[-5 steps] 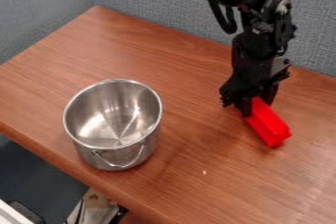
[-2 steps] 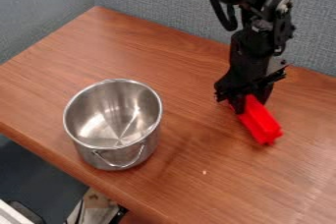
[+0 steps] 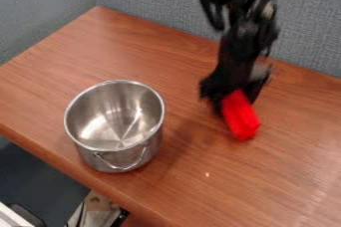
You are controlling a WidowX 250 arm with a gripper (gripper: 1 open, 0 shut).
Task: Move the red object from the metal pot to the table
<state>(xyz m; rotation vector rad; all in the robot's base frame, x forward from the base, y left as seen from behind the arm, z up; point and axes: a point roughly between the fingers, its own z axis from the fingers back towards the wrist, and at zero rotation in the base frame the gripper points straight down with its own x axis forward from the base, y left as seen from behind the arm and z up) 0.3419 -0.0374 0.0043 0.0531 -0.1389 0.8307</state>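
pincer [image 3: 229, 94] blurred at red object's [image 3: 240, 116] upper end, opening unclear; metal pot [image 3: 116, 123] well apart; no writing legible.

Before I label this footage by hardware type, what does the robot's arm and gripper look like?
The arm is black all over, built of chunky jointed segments with a dull sheen. It ends in a compact black gripper with short dark fingers. The picture is motion-blurred, so I can make out no markings, and whether any cable runs along the arm I cannot tell.
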